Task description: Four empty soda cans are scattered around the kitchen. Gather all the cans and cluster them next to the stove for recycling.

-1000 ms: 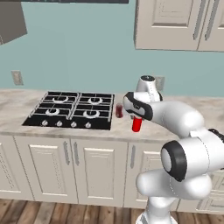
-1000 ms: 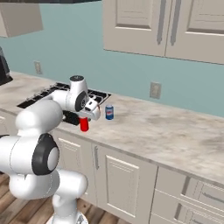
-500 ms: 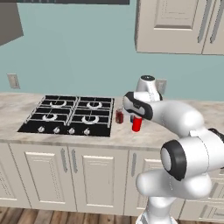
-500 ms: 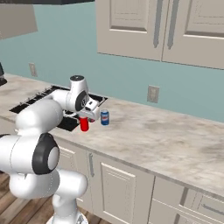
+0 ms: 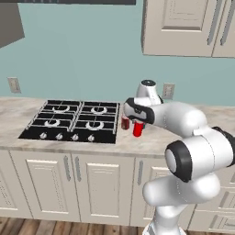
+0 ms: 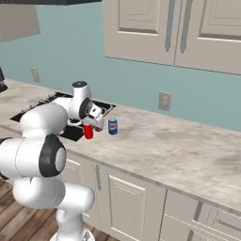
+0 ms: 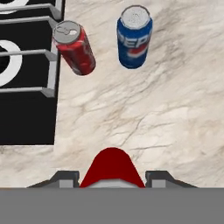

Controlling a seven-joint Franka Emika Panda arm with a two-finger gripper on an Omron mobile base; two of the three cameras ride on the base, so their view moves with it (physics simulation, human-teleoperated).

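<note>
My gripper (image 7: 112, 177) is shut on a red soda can (image 7: 112, 166), held upright low over the pale counter just right of the stove (image 7: 26, 109). Ahead of it stand another red can (image 7: 74, 47), right at the stove's edge, and a blue can (image 7: 134, 36) beside it. From the left base view the gripper (image 5: 137, 123) grips the held can (image 5: 137, 130) next to the standing red can (image 5: 125, 123) and the black stove (image 5: 73, 121). Seen from the right, the held can (image 6: 88, 132) sits in the gripper (image 6: 89, 126) left of the blue can (image 6: 112, 126).
Pale marble counter (image 6: 179, 150) runs wide to the right of the cans. Wall outlets (image 5: 168, 91) sit behind, and upper cabinets (image 6: 164, 28) hang overhead. Beige cabinet doors (image 5: 92, 179) line the front below the counter edge.
Both base views have shifted slightly with the base. The gripper keeps the red can and stays close to the two standing cans by the stove.
</note>
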